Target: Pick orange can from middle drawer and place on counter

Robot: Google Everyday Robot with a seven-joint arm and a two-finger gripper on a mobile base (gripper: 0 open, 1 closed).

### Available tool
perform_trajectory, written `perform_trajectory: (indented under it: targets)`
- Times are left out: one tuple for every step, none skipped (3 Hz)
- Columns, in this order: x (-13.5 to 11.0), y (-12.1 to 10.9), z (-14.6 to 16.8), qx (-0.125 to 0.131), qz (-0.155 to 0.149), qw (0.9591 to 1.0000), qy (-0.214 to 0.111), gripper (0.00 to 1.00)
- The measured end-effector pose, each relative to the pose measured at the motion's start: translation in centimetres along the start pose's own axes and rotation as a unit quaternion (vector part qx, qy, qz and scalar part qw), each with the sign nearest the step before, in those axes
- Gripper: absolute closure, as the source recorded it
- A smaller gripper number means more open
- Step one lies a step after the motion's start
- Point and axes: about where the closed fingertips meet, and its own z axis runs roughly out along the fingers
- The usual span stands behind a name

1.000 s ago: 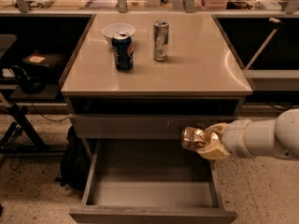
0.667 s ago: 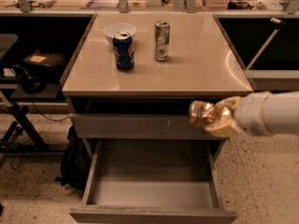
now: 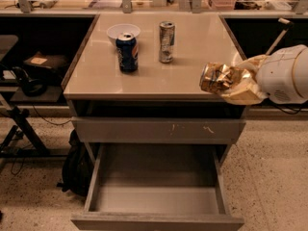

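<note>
- The gripper has climbed from beside the scratched drawer front to table height, at the right of the frame.
- The orange can came up with it and now shows against the table's front right corner, well clear of the open, bare middle drawer at the bottom.
- What's left, I'd say, is carrying it inward and setting it down.
- The fingers are clamped round the can, which lies tipped sideways, one end facing left.
- The arm reaches in from the right edge.

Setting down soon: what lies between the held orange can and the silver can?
Only bare counter, in the camera view. The gripper holds the orange can at the counter's front right edge; the silver can stands farther back.
</note>
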Motion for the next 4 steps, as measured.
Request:
perform_trajectory:
  targets:
    - [-0.6,-0.9,0.2,0.009,-0.015,0.9998,0.003,1.00]
    - [-1.1,-5.5,1.8,0.030,-0.029,0.9990,0.013,1.00]
    - [-2.4,-10.7,6.1,0.042,-0.060,0.9967,0.035,1.00]
    - [-5.2,-13.4,12.5,0.019,-0.094,0.9947,0.036,1.00]
